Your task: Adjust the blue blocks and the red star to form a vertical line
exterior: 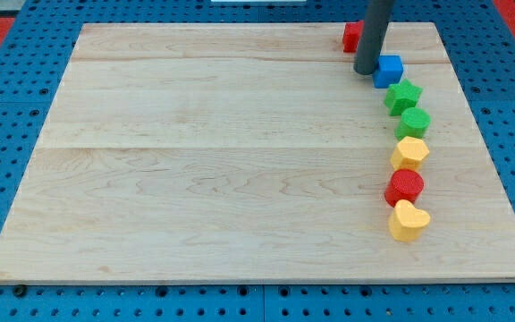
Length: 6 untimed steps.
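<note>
Care matters here: I judge that short, square pushes against the blue block (388, 70) will keep it from sliding off sideways into the green star (403, 96) just below it. My tip (366, 70) is a bare rod, gripping nothing, resting against the blue block's left face near the board's (195, 161) top right. A red block (351, 37), its shape half hidden by the rod, sits just above and left of my tip. I see only one blue block.
</note>
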Tool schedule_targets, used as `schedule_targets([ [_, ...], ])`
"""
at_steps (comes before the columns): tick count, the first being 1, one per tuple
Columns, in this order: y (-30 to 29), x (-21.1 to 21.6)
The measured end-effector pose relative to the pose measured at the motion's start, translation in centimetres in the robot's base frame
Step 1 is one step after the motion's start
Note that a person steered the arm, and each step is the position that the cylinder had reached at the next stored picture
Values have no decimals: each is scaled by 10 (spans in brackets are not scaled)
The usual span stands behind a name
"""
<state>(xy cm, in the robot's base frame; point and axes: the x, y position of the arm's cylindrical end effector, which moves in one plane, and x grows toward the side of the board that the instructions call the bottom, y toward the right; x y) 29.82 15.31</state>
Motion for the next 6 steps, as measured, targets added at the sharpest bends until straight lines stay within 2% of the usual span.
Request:
schedule_targets([
  [1, -37, -15],
  [3, -46, -62],
  [6, -48, -60],
])
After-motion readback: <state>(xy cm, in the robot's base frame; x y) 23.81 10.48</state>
